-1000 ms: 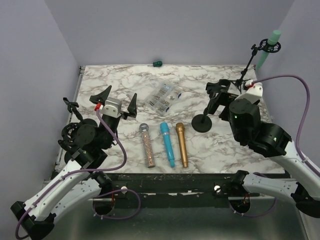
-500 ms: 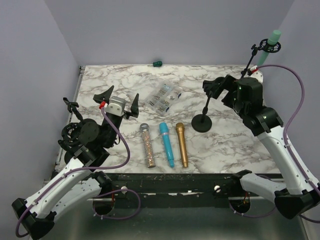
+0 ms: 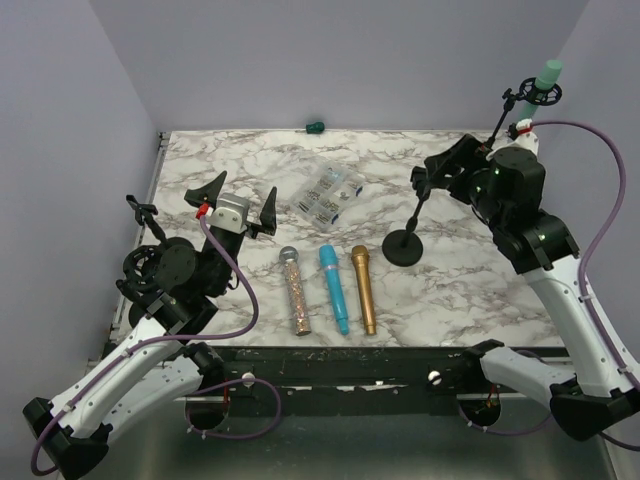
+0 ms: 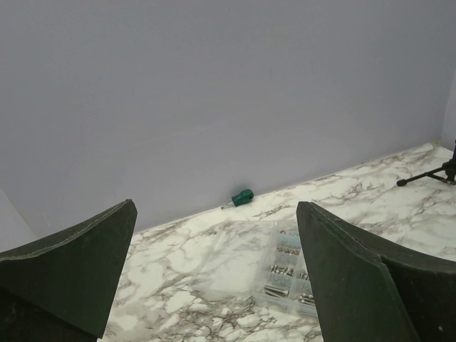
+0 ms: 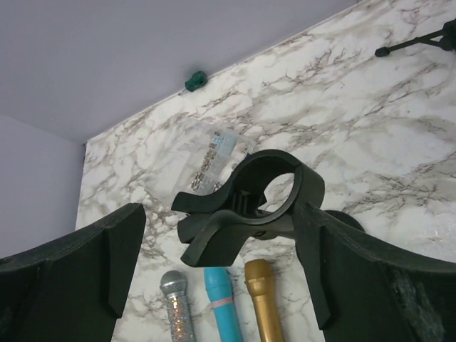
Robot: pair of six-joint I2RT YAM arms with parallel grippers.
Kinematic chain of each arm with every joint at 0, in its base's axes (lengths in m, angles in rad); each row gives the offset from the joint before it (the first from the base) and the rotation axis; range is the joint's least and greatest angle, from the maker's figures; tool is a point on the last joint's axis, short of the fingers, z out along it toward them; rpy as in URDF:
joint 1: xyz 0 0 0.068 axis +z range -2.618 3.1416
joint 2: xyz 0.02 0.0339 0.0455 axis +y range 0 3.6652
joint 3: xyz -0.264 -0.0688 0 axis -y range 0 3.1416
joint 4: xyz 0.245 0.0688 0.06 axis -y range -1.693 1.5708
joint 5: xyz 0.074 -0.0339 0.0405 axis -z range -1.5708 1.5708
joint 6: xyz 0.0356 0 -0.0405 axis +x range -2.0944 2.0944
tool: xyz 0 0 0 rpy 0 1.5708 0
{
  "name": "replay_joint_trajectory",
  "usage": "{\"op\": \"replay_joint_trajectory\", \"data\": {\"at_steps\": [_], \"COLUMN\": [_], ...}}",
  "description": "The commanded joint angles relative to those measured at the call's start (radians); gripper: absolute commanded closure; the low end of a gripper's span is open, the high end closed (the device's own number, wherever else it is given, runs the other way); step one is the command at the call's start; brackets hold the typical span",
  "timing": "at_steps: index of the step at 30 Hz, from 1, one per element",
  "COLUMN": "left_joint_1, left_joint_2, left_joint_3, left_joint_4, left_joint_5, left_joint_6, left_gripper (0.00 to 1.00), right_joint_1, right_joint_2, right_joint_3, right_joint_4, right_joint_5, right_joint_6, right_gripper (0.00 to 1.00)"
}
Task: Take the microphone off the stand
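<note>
A mint-green microphone (image 3: 546, 84) sits in a black shock mount on a tall stand (image 3: 497, 128) at the back right corner. My right gripper (image 3: 440, 172) is open, raised to the left of and below that microphone, apart from it. In the right wrist view the right gripper (image 5: 221, 263) straddles the empty black clip (image 5: 251, 205) of a second stand with a round base (image 3: 404, 246). My left gripper (image 3: 236, 203) is open and empty at the left, also open in its wrist view (image 4: 214, 285).
Silver glitter (image 3: 295, 290), teal (image 3: 335, 288) and gold (image 3: 363, 288) microphones lie side by side at the front centre. A clear box of screws (image 3: 328, 193) lies mid-table. A green screwdriver (image 3: 314, 127) lies by the back wall.
My right arm has swung back, so its open gripper now stands at the clip of the round-base stand. The left gripper has barely shifted.
</note>
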Motion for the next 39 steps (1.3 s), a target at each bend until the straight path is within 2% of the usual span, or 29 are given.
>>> {"op": "replay_joint_trajectory", "data": {"at_steps": [1, 6, 10, 18, 39], "left_joint_1": [-0.006, -0.006, -0.006, -0.008, -0.009], "left_joint_2": [-0.008, -0.008, -0.009, -0.011, -0.004], "left_joint_3": [0.001, 0.002, 0.003, 0.003, 0.003], "left_joint_4": [-0.003, -0.004, -0.004, -0.005, -0.008], "left_joint_5": [-0.012, -0.009, -0.012, -0.011, -0.009], "left_joint_6": [0.003, 0.002, 0.005, 0.002, -0.003], "left_gripper": [0.01, 0.01, 0.01, 0.02, 0.02], "right_joint_1": [-0.005, -0.005, -0.005, -0.005, -0.006], "right_joint_2": [0.017, 0.032, 0.020, -0.013, -0.022], "right_joint_3": [-0.044, -0.089, -0.121, -0.229, -0.564], "right_joint_4": [0.055, 0.085, 0.085, 0.065, 0.122], "right_joint_5": [-0.047, -0.055, -0.044, -0.022, -0.042], "right_joint_6": [0.034, 0.038, 0.037, 0.028, 0.107], "right_gripper": [0.11, 0.25, 0.32, 0.37, 0.40]}}
